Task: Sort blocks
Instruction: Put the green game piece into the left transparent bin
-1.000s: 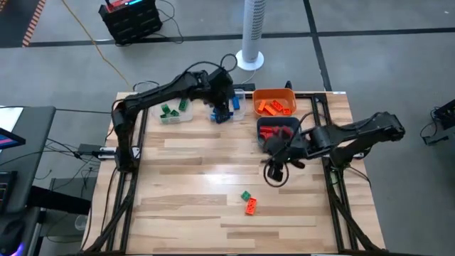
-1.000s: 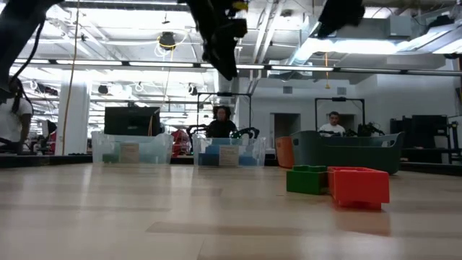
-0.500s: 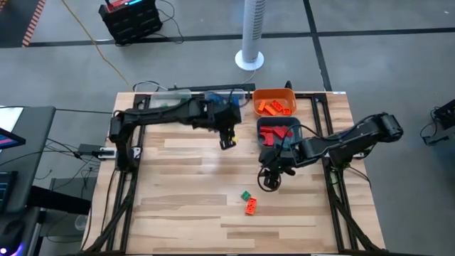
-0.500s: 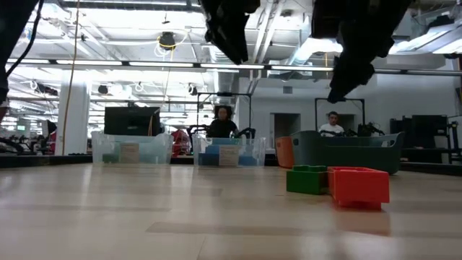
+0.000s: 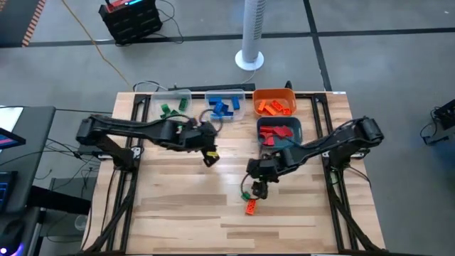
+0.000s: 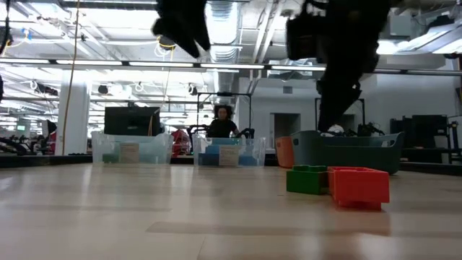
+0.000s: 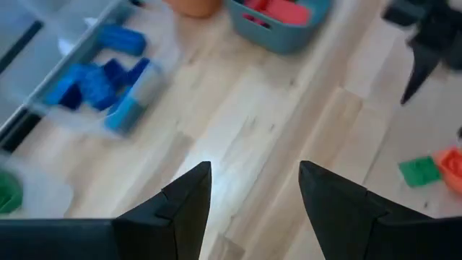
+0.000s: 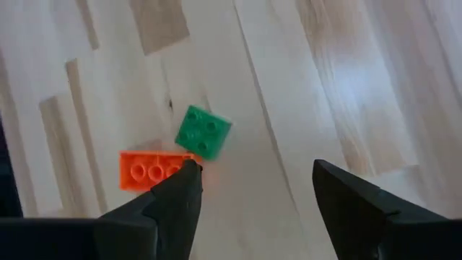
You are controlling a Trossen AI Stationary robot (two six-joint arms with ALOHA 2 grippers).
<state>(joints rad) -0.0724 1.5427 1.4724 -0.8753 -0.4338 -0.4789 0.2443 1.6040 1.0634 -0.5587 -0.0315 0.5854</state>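
Note:
Two loose blocks lie flat and side by side on the wooden table: a green one [image 5: 246, 195] [image 8: 203, 131] [image 6: 306, 179] and an orange one [image 5: 251, 207] [image 8: 151, 171] [image 6: 358, 185]. My right gripper [image 5: 254, 188] [image 8: 253, 180] hangs open just above them, pointing steeply down, its fingertips clear of both. My left gripper [image 5: 208, 158] [image 7: 253, 180] is open and empty over the table's middle, left of the blocks. Further blocks lie in the bins at the far edge.
Along the far edge stand a clear bin with green blocks [image 5: 173, 110], a clear bin with blue blocks [image 5: 226, 107] [image 7: 101, 79], an orange bin [image 5: 274, 103] and a teal bin holding red blocks [image 5: 279, 131] [image 7: 278, 18]. Bare wood lies on the near left.
My left gripper has swung from over the blue-block bin toward the table's near edge and a little left, out over the table's middle. My right gripper has come down and moved near and left, from beside the teal bin to above the two loose blocks. The blocks have not moved.

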